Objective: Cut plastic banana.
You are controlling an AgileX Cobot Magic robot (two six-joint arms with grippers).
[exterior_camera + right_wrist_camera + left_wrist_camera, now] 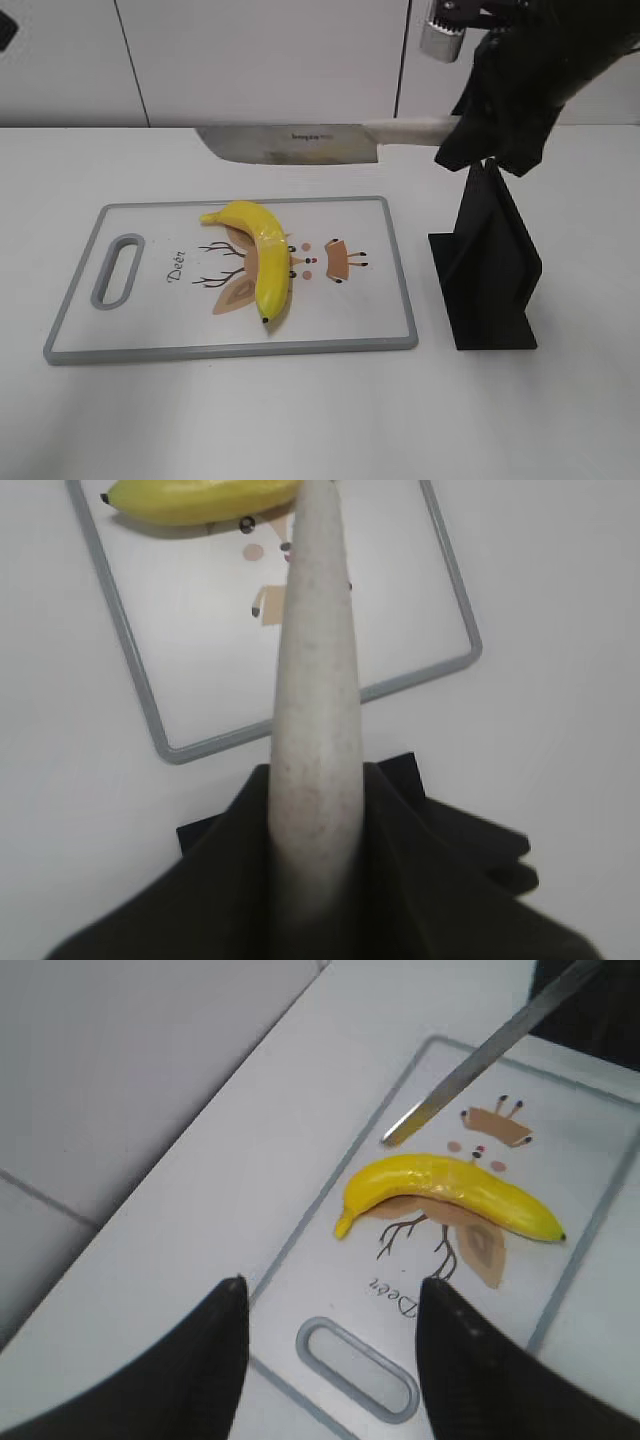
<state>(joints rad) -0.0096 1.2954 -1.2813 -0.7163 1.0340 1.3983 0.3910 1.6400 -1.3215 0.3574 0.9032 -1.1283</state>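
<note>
The right gripper [470, 125], clamped on the knife [300, 143], hovers to the right of the banana [262, 262] on the cutting board [150, 345], the left gripper [330, 1360] spread; next, I judge, comes lowering the blade squarely.

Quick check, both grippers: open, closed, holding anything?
Left gripper: open, empty, above the cutting board.
Right gripper: closed on the knife handle, blade in the air above the banana.
</note>
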